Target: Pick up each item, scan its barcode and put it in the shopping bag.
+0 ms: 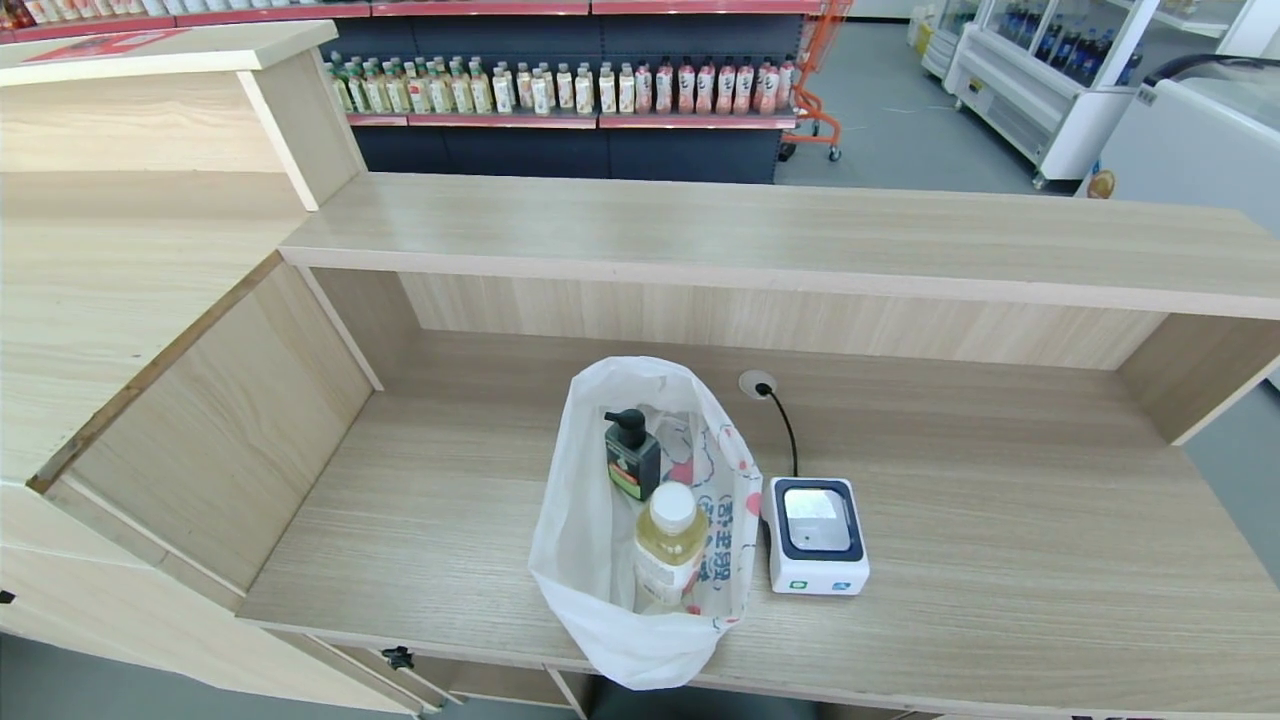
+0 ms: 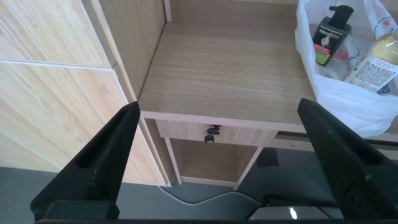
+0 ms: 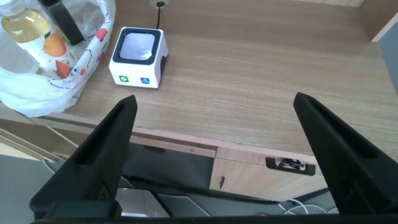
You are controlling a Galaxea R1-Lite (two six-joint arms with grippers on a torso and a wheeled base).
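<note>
As I look over the counter [image 1: 1000, 520]:
Bag [image 1: 590, 560]: stands open, pump bottle [image 1: 632, 458] and drink bottle [image 1: 668, 545] inside.
Scanner [image 1: 815, 535]: just right of bag.
Left gripper [image 2: 219, 107]: fingers spread, empty.
Right gripper [image 3: 216, 101]: fingers spread, empty.

Bag and scanner side by side at the counter's front edge.
The shopping bag [image 1: 575, 520] stands at the middle of the counter's [image 1: 1000, 560] front edge, bulging over it. Inside, the pump bottle [image 1: 632, 455] stands behind the drink bottle [image 1: 668, 545]. The scanner [image 1: 815, 535] sits just right of the bag; its cable [image 1: 787, 428] runs back to a hole [image 1: 757, 382] near the counter's rear wall.
</note>
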